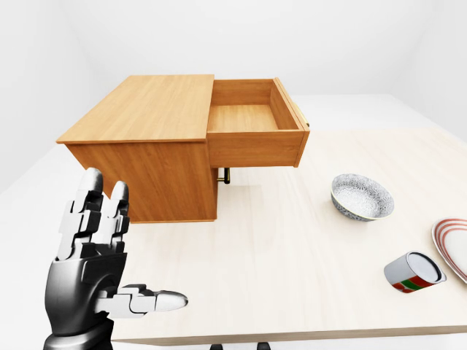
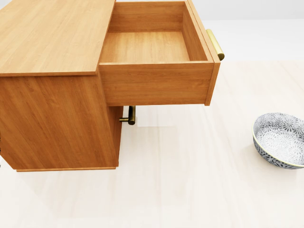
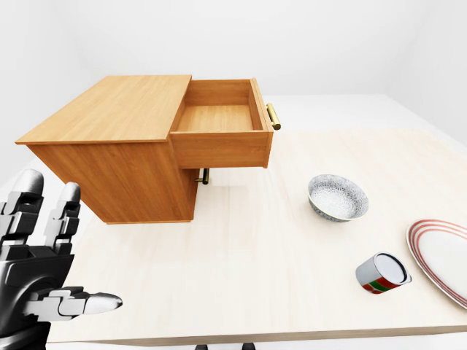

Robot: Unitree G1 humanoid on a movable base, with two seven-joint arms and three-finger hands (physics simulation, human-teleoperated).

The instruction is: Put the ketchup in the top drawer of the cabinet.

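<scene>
The wooden cabinet [image 1: 139, 109] stands on the pale table [image 1: 277, 255], at the upper left in all views. Its top drawer [image 2: 147, 47] is pulled out to the right and holds nothing. A brass handle [image 2: 214, 43] runs along the drawer's right face. No ketchup bottle shows in any view. My left hand [image 1: 139, 244] is raised at the bottom left of the eye views, below and left of the cabinet, open with fingers up, thumb out and nothing in it. My right hand is out of sight.
A patterned grey bowl [image 1: 361, 197] sits right of the cabinet. Near the table's right edge a mug [image 1: 414, 272] with red and green bands stands upright beside a red-rimmed plate [image 1: 454, 244]. A lower drawer handle [image 2: 129, 115] pokes out under the open drawer.
</scene>
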